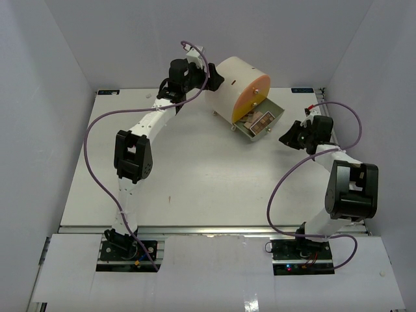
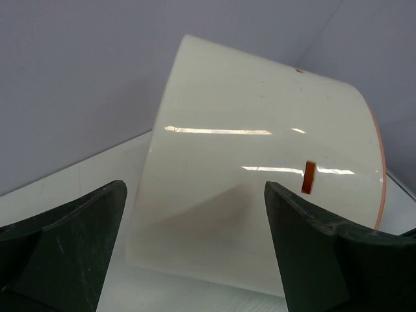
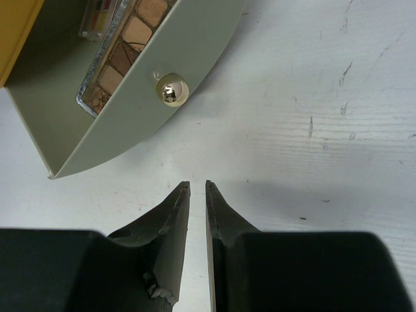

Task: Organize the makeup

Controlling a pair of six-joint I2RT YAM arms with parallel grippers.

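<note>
Low over the right side of the white table [image 3: 338,130], the right gripper [image 3: 197,195] hangs with its two fingers drawn almost together and nothing between them. Just beyond its tips, and apart from them, is the curved grey-green front of the open drawer [image 3: 130,133] with its small gold knob [image 3: 172,90]. Inside the drawer, behind that front wall, the palettes [image 3: 123,45] lie flat, with tan and brown pans facing up; they are near the right gripper but not touched by it. Farther back, the drawer juts from the orange face of the cream round box [image 1: 237,78]. At the far end of that box the left gripper [image 2: 195,192] has its jaws spread wide, the cream wall just ahead of them; whether they touch it I cannot tell.
</note>
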